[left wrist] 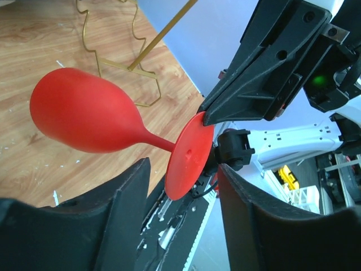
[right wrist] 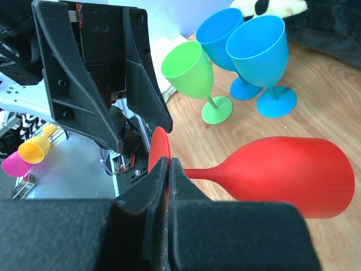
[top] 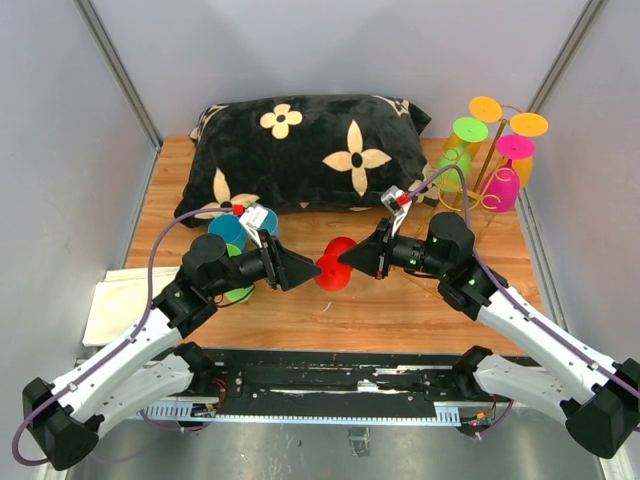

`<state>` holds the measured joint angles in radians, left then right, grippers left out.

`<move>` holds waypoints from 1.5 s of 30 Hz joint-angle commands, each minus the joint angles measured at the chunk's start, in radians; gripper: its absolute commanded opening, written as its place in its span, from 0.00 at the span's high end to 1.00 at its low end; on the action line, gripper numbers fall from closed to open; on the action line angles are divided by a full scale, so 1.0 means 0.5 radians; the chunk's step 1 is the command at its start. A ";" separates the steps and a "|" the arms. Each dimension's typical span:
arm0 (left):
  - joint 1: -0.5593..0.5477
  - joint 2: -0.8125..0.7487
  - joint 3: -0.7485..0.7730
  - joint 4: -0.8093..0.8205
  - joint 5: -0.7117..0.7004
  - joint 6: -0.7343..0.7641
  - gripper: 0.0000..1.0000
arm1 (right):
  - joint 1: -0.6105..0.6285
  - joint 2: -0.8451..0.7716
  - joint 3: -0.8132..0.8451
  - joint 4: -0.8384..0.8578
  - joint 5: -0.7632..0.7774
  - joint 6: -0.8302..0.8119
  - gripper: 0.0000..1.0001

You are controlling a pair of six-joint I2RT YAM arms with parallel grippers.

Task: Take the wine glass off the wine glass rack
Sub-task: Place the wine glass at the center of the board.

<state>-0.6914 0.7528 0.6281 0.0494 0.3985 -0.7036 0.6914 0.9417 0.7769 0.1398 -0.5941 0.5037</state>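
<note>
a: start at the right gripper (right wrist: pixel 168 169). what has it got?
b: its fingers are pressed together on the rim of the foot of the red wine glass (right wrist: pixel 287 175), a thin pinch right at the tips. the glass hangs upside down, with stem and bowl below those fingertips.
a: and the left gripper (left wrist: pixel 183 195)?
b: nose to nose with the right. its fingers stand apart, one on each side of that same foot, and i see no contact yet.
a: so the glass is off the wine glass rack (top: pixel 488 165)?
b: yes, well apart from it. the rack stands far beyond the right hand, in the back corner, with other glasses (top: pixel 503 185) hung on it.
a: what worries you?
b: the hold. an edge pinch on a flat disc can act as a hinge, so the bowl's weight may swing the glass. if the left closes off-centre, it could lever the foot out of the right's tips. if the right lets go before the left is seated, the glass drops to the table (top: pixel 400 310).
a: anything close enough to hit?
b: the two hands themselves, which are almost touching. beside the left hand's wrist stand a green glass (right wrist: pixel 189 70) and two blue glasses (right wrist: pixel 254 51), and a rolling glass could knock them. the pillow (top: pixel 310 150) lies farther off.
</note>
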 commanded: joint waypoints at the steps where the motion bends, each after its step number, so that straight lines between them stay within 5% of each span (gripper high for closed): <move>1: -0.010 0.023 -0.011 0.145 0.113 -0.023 0.49 | 0.043 -0.025 -0.016 0.159 -0.078 0.046 0.99; 18: -0.010 0.059 -0.004 0.167 0.201 0.021 0.98 | 0.041 0.013 -0.022 0.208 -0.135 0.083 0.94; 23: -0.010 0.023 -0.004 0.146 0.168 0.039 0.99 | 0.042 0.047 -0.001 0.117 -0.242 0.034 0.73; 27: -0.010 -0.029 0.017 0.072 0.080 0.075 1.00 | 0.046 0.074 0.039 -0.041 -0.283 -0.016 0.39; 30: -0.010 -0.069 0.034 0.008 0.026 0.112 1.00 | 0.054 0.089 0.069 -0.136 -0.331 -0.042 0.32; 36: -0.010 -0.130 0.045 -0.016 -0.029 0.146 0.99 | 0.150 0.144 0.089 -0.111 -0.358 -0.013 0.41; 45: -0.010 -0.143 0.042 -0.041 -0.026 0.146 1.00 | 0.185 0.218 0.060 0.199 -0.267 0.196 0.75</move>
<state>-0.6914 0.6964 0.6273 0.0223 0.3927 -0.6506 0.7685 1.0534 0.8013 0.1173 -0.7422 0.5415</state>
